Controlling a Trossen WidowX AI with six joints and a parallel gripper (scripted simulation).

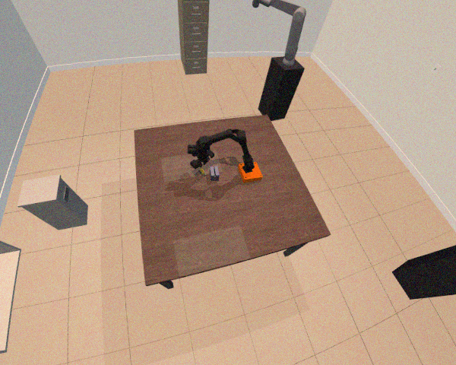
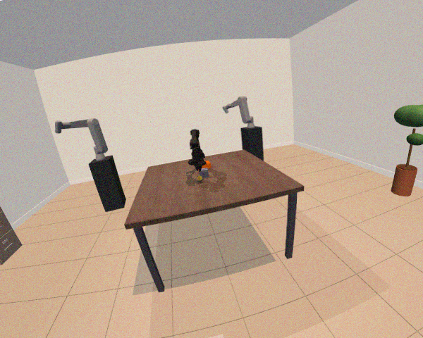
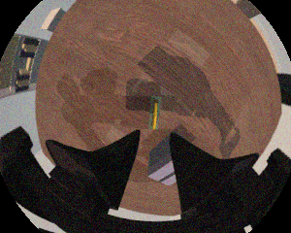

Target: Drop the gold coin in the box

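Observation:
The gold coin (image 1: 201, 170) (image 2: 199, 177) (image 3: 155, 116) stands on edge in its dark-green holder (image 3: 155, 100) on the brown table (image 1: 228, 220). In the wrist view I see it edge-on as a thin yellow line. The grey box (image 1: 214, 172) (image 2: 204, 172) (image 3: 161, 162) stands just right of the coin, between it and the arm's orange base (image 1: 250, 172). My gripper (image 1: 197, 161) (image 2: 194, 167) (image 3: 155, 135) hangs a little above the coin, pointing down. Its fingers are partly open with a clear gap and nothing between them. The box's slot shows as a dark line across its lid.
The table stands mid-room. Two grey arms on black pedestals (image 2: 107, 182) (image 2: 252, 142) stand behind it. A filing cabinet (image 1: 194, 36), a potted plant (image 2: 408, 153) and boxes on the floor (image 1: 53, 201) are well away from the table.

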